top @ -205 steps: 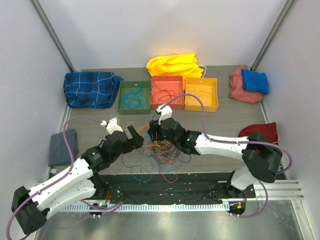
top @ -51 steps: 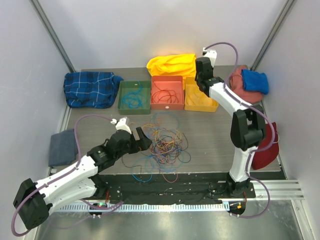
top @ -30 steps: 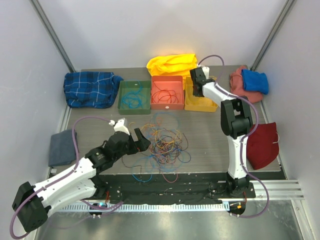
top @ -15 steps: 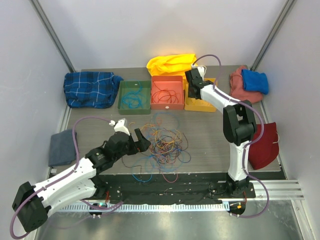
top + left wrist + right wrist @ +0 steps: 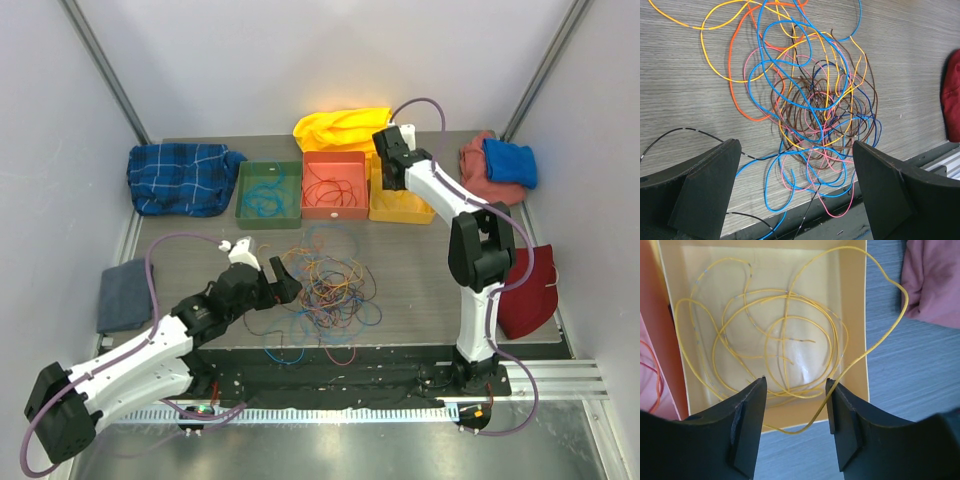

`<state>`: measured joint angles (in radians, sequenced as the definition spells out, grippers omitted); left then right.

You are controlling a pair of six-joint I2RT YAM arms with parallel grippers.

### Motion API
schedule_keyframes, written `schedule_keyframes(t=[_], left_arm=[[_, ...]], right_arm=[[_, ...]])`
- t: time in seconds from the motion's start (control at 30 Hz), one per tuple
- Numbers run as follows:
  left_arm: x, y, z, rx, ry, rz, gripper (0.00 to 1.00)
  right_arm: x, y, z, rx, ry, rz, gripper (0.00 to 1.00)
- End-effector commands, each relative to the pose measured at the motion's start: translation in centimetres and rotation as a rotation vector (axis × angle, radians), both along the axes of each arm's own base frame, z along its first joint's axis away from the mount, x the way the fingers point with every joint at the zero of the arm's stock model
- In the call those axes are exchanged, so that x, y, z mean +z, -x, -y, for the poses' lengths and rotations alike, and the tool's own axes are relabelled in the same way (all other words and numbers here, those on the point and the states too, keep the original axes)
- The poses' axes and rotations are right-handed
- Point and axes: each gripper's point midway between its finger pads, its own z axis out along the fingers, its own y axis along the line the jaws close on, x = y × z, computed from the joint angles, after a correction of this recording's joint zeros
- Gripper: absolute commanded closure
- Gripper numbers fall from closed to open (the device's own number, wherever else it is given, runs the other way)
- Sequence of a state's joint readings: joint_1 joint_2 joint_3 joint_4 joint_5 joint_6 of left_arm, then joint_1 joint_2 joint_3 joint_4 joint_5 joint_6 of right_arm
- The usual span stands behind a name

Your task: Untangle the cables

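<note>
Overhead and wrist views show a grey wood-grain tabletop (image 5: pixel 430 260) with two robot arms. A yellow bin (image 5: pixel 405 214) sits at the far side, and everything here is placed from it.

The right pincer (image 5: pixel 796 382) hovers directly above the yellow bin. Its jaws are partly apart and hold nothing. Coiled yellow cables (image 5: pixel 785 330) lie inside the bin. One yellow strand (image 5: pixel 900 295) loops out over the bin's wall in the air above the tabletop, toward a pink cloth (image 5: pixel 935 280) near the bin's right side.

Just beside the yellow bin on its left is a red bin (image 5: pixel 335 213) holding red cables (image 5: pixel 335 188). Further left is a green bin (image 5: pixel 268 222) holding blue cables (image 5: pixel 265 195). A yellow cloth (image 5: pixel 340 128) lies behind the yellow bin.

Well apart from the yellow bin, nearer the arms' bases and to its left, a loose tangle of cables (image 5: pixel 815 105) lies on the tabletop. Its strands are blue, orange, yellow, brown and pink. The left pincer (image 5: pixel 796 145) hangs over the side of the tangle farthest from the yellow bin, with its jaws spread wide and gripping nothing.
</note>
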<state>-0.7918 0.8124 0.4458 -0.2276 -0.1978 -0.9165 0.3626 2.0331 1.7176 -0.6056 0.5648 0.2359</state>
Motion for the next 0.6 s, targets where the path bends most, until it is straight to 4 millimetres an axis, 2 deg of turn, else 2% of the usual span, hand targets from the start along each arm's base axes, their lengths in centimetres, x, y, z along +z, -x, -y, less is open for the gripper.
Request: schedule_keyframes(t=[0.0,0.13,0.23,0.43,0.5,0.53,0.57], left_arm=[[1.0,-0.6,0.8,-0.008,0.034,0.033,0.00],[0.7,-0.3,1.0,-0.014,0.049,0.021,0.00],[0.4,-0.2,1.2,-0.022,0.064,0.013,0.00],[0.1,0.0,1.5,-0.037,0.066,-0.001,0.00],[0.1,0.1,1.5,-0.038,0.069,0.001,0.00],[0.1,0.1,1.5,-0.038,0.071,0.003,0.00],[0.1,0.1,1.4,-0.037,0.071,0.004,0.00]], right_arm=[[2.4,2.4,0.0,0.028,0.012,-0.059,0.43],[2.7,4.2,1.0,0.016,0.059,-0.079,0.42],[2.1,5.7,1.9,0.006,0.096,-0.121,0.41],[1.7,7.5,2.3,-0.032,0.057,-0.103,0.41],[3.5,7.3,1.7,-0.033,-0.001,-0.017,0.41],[3.3,7.7,1.4,-0.033,-0.016,-0.003,0.42],[5.4,7.8,-0.3,0.008,-0.072,0.078,0.43]])
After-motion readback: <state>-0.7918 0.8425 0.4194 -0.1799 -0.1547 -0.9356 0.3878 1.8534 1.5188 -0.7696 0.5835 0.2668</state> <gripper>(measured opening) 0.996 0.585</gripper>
